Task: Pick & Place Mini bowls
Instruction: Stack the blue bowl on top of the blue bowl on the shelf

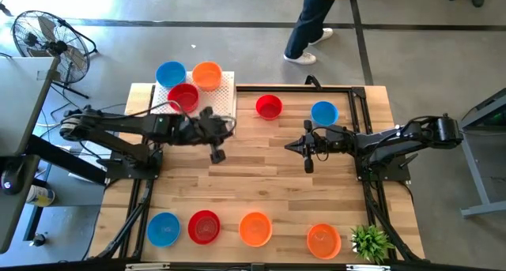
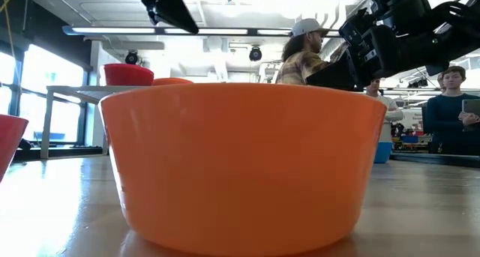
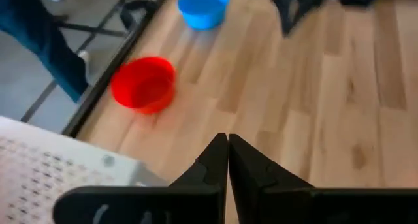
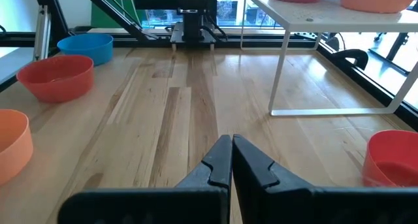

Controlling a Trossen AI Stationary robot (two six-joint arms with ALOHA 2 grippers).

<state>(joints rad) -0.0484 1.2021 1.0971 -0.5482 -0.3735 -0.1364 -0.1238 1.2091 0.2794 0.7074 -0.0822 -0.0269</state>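
Note:
Three mini bowls sit on the white perforated stand point(image 1: 225, 97): blue point(image 1: 171, 74), orange point(image 1: 207, 75) and red point(image 1: 183, 96). A red bowl point(image 1: 269, 107) and a blue bowl point(image 1: 324, 112) rest on the table's far half. Along the near edge stand a blue point(image 1: 164, 228), a red point(image 1: 204, 227) and two orange bowls point(image 1: 254, 229) point(image 1: 323, 240). My left gripper point(image 1: 231, 127) point(image 3: 227, 145) hovers shut by the stand's right near corner. My right gripper point(image 1: 289, 145) point(image 4: 231, 145) hovers shut over the table's middle, pointing left.
A small green plant point(image 1: 370, 242) stands at the near right corner. A black frame point(image 1: 360, 105) runs around the table's edges. Bare wood lies between the two grippers. A person point(image 1: 312, 26) walks past the far edge, and a fan point(image 1: 47, 38) stands off the far left.

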